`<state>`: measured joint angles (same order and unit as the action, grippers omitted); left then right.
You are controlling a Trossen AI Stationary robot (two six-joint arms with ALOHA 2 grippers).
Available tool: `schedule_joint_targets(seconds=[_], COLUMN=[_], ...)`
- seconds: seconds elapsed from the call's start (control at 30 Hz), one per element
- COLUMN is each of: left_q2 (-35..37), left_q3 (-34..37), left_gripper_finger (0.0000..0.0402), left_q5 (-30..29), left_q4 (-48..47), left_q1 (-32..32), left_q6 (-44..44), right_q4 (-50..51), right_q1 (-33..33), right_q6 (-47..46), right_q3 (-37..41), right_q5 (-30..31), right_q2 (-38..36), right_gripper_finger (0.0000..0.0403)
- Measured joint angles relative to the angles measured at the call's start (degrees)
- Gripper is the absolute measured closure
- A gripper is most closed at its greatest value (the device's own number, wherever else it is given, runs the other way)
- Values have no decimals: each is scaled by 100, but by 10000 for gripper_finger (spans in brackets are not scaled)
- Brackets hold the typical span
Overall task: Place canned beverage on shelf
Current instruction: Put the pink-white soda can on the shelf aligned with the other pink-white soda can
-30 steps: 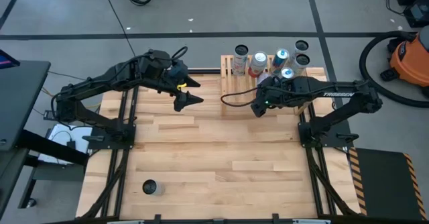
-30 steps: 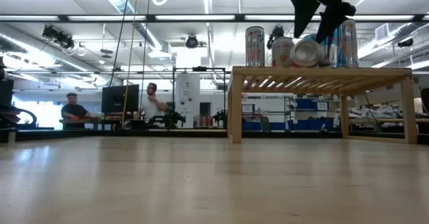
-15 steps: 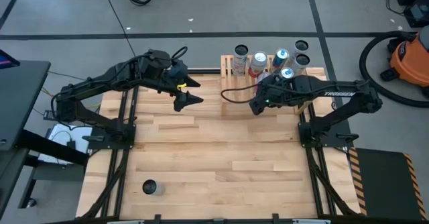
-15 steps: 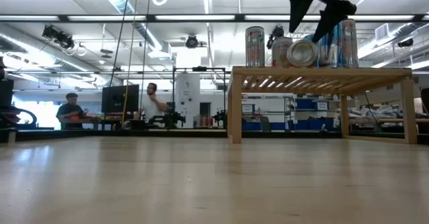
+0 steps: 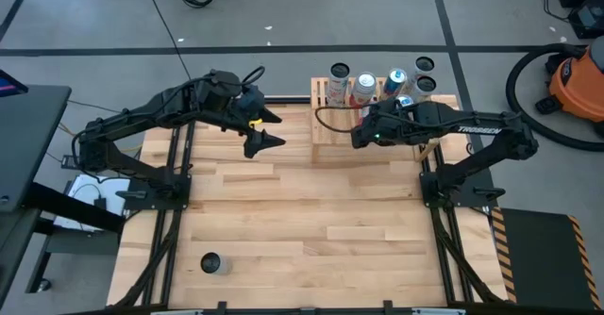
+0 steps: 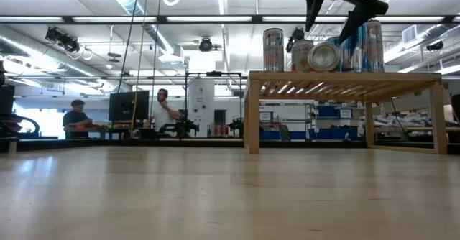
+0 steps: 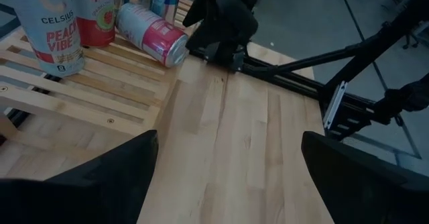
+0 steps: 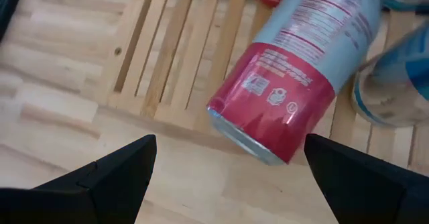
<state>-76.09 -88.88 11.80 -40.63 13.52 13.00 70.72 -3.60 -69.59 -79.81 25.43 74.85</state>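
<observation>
From above, we see the shelf [image 5: 377, 117] at the far edge of the worktop [image 5: 283, 221]. The right hand [image 5: 357, 141] hangs over its near part with fingers spread wide and empty; the left hand [image 5: 267, 129] waits over the worktop beside the shelf, also wide and empty.

From table height, the pink can [image 6: 325, 56] lies on its side on the shelf [image 6: 345, 78], among standing cans [image 6: 273, 49], just under the right hand [image 6: 333, 14].

The left wrist camera shows the pink can [image 7: 151, 35] lying across the slats near the shelf's edge.

In the right wrist camera, the pink can [image 8: 295, 76] lies tilted between the open fingers [image 8: 100, 177]. We judge it stiff, smooth and ready to roll; it is best taken across the middle of its body.
</observation>
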Motion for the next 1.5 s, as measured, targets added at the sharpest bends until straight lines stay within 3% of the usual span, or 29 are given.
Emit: schedule_joint_targets(seconds=[0.43,1.1,1.5], left_q2=[2,2,2], left_q3=[-1,0,1], left_gripper_finger=[33,33,33], left_q5=[-29,-62,-64], left_q4=[-161,-460,-669], left_q1=[2,2,2], left_q6=[-370,-590,-573], right_q4=[-79,-38,50], right_q1=[-378,-949,-1014], right_q6=[-1582,-1699,-1574], right_q3=[0,23,22], right_q5=[-608,-979,-762], right_q2=[0,214,289], right_gripper_finger=[13,13,13])
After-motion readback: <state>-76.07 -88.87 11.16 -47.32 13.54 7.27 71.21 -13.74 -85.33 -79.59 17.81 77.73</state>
